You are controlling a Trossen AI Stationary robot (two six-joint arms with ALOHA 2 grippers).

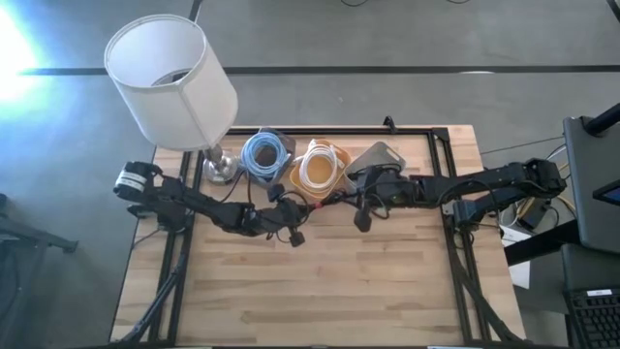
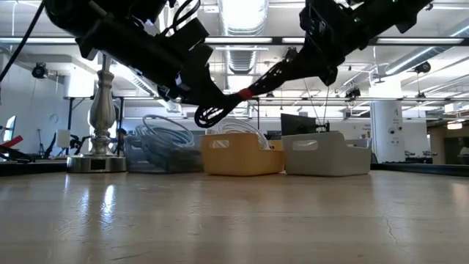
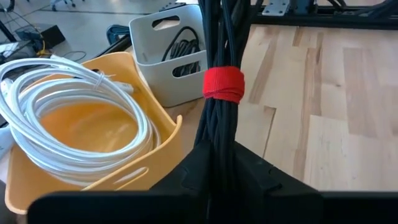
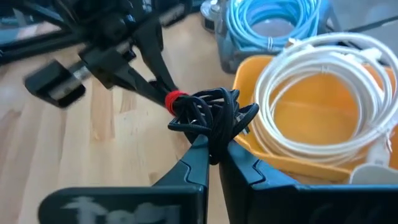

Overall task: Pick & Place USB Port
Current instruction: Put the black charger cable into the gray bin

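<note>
Both claws grip one black cable bundle (image 4: 211,115), bound by a red strap (image 3: 224,83) and held in the air above the wooden surface (image 1: 329,281). The left claw (image 3: 219,152) pinches one end and the right claw (image 4: 214,152) the coiled other end. The bundle hangs just at 6 o'clock of the yellow bin (image 1: 320,170) holding a white cable (image 4: 323,87), with a blue-cable bin (image 1: 263,155) at its 9 o'clock and a grey bin (image 1: 380,160) at its 3 o'clock.
</note>
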